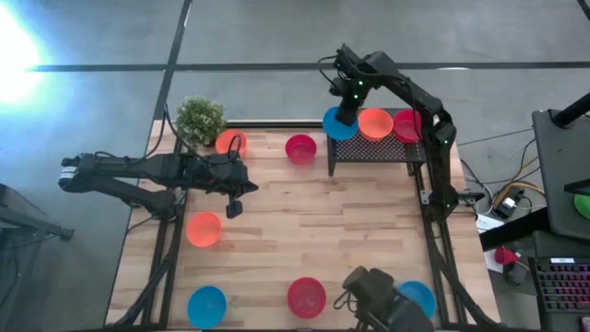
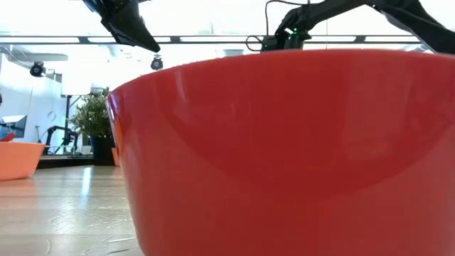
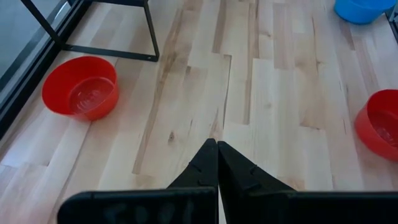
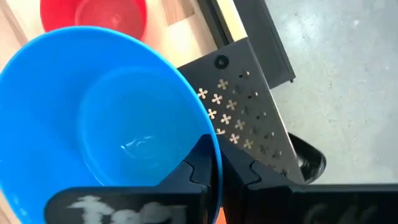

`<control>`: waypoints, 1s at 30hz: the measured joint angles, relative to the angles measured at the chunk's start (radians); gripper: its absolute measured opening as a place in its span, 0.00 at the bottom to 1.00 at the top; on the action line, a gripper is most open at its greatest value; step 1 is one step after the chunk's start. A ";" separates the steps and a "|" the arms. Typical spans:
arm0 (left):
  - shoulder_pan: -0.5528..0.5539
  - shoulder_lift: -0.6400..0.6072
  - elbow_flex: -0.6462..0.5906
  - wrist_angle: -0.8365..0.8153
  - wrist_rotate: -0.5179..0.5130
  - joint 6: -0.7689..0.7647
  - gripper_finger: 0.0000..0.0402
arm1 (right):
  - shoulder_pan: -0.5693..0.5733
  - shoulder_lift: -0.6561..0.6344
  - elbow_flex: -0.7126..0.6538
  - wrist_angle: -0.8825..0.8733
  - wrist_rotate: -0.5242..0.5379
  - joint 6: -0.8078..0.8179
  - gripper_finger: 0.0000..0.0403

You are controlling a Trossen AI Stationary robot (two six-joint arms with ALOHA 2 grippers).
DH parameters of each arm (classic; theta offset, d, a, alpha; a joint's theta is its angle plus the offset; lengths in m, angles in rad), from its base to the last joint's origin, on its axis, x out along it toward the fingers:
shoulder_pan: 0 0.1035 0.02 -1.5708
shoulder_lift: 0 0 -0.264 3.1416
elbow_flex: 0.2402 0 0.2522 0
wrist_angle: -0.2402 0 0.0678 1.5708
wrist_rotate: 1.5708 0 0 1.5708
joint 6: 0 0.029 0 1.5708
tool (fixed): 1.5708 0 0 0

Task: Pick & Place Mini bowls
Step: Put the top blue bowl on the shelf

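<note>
Two grippers, one busy: right gripper (image 4: 217, 171) pinched on the rim of a blue bowl (image 1: 337, 123), holding it over the near-left corner of the dark perforated rack (image 1: 373, 148) at the table's far edge. Orange bowl (image 1: 375, 123) and red bowl (image 1: 407, 125) already sit on that rack. Left gripper (image 3: 217, 163) closed, empty, hovering mid-table. Six bowls remain on the wooden table (image 1: 369, 231); roughly a third done.
</note>
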 joint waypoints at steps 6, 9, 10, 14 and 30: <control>0.000 0.000 0.000 0.000 0.000 -0.021 0.00 | 0.000 0.020 0.016 -0.017 -0.002 -0.052 0.02; 0.000 0.000 0.000 0.000 0.000 -0.021 0.00 | 0.000 0.019 0.007 -0.018 -0.002 -0.069 0.02; 0.000 0.000 0.000 0.000 0.000 -0.021 0.00 | 0.000 0.018 0.007 -0.018 -0.002 -0.068 0.02; 0.000 0.000 0.000 0.000 0.000 -0.021 0.00 | 0.001 0.014 0.007 -0.020 0.000 -0.071 0.02; 0.000 0.000 0.000 0.000 0.000 -0.040 0.00 | 0.003 0.014 0.005 -0.024 0.080 -0.082 0.21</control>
